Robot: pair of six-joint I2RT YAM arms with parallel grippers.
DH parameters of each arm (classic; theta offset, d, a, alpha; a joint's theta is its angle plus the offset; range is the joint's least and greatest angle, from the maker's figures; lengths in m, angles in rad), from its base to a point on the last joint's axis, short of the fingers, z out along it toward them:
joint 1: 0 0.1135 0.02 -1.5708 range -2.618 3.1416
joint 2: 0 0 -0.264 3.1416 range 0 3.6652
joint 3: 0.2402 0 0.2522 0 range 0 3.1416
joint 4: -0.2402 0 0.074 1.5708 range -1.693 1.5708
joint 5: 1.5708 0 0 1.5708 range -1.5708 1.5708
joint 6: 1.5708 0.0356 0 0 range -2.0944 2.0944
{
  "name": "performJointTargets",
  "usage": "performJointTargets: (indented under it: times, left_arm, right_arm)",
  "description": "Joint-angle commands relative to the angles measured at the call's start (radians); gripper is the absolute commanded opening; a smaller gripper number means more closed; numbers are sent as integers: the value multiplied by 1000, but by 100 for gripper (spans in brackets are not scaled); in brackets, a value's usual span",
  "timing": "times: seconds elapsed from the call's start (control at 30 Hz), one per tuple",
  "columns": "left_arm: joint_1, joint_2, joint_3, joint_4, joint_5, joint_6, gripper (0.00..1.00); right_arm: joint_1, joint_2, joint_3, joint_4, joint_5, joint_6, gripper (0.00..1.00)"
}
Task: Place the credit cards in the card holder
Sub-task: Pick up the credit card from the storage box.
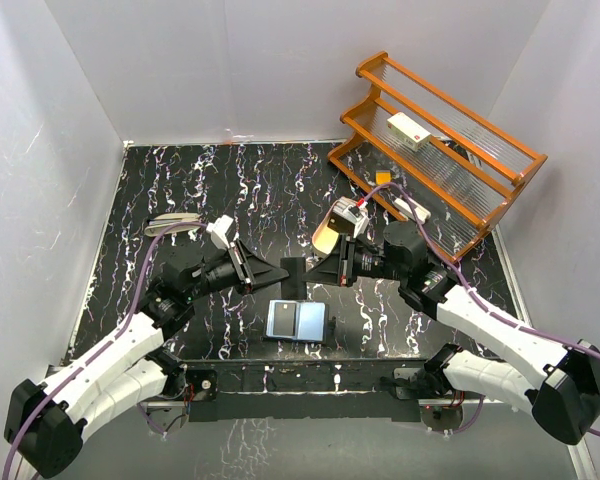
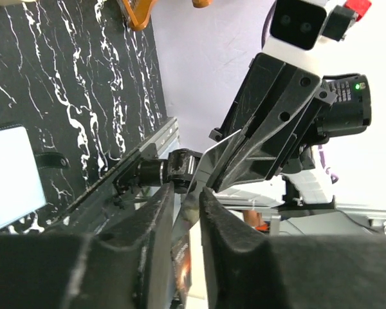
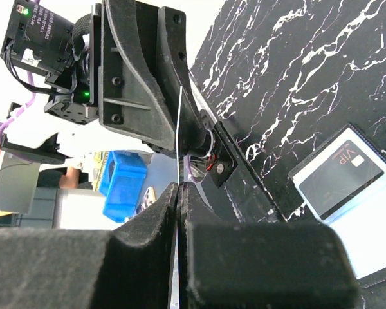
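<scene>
The right gripper (image 3: pixel 179 188) pinched the flat sides of a thin, stiff, slippery credit card (image 2: pixel 206 164), its other end sat inside the left gripper (image 2: pixel 188 190), squeezed or not I couldn't tell, and the card holder (image 1: pixel 296 321) lay open below both.

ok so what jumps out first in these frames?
Both grippers meet mid-table: the right gripper pinches a thin card edge-on, with the left gripper straddling the same card. Nearer the bases, the card holder lies open on the black marbled table; an orange wooden rack fills the back right corner.
</scene>
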Motion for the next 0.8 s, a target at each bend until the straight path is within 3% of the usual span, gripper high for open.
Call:
performJointTargets:
  times: [0.0, 0.13, 0.4, 0.57, 0.77]
  left_arm:
    - [-4, -35, -12, 93, 22, -38, 14]
    - [-4, -61, -23, 93, 7, -36, 0]
    - [-4, -61, -29, -47, -40, 50, 0]
    - [-4, -52, -24, -178, -101, 136, 0]
    - [-4, 27, -42, -183, -80, 196, 0]
  right_arm:
    - [4, -14, -12, 125, -36, 37, 0]
    - [3, -8, -26, 124, -39, 37, 0]
    - [4, -19, -23, -18, 66, 1, 27]
    - [3, -29, -23, -171, 187, -28, 31]
    - [4, 33, -32, -336, 276, -80, 32]
